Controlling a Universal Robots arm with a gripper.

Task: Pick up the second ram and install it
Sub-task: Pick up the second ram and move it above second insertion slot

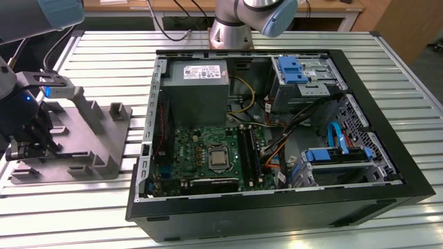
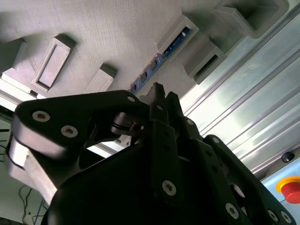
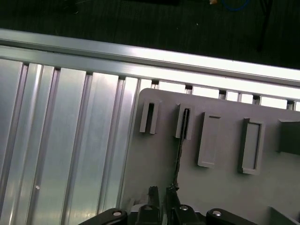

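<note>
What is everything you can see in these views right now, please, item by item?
table: one, silver slats, under everything
computer case: one, black, open, on the table
motherboard: one, green, inside the case
power supply: one, grey, inside the case
fixture plate: one, grey, on the table, exterior view's left of the case
second ram: one, dark blue, in a fixture plate slot
pincer: one, black, at the fixture plate, close to the second ram
</note>
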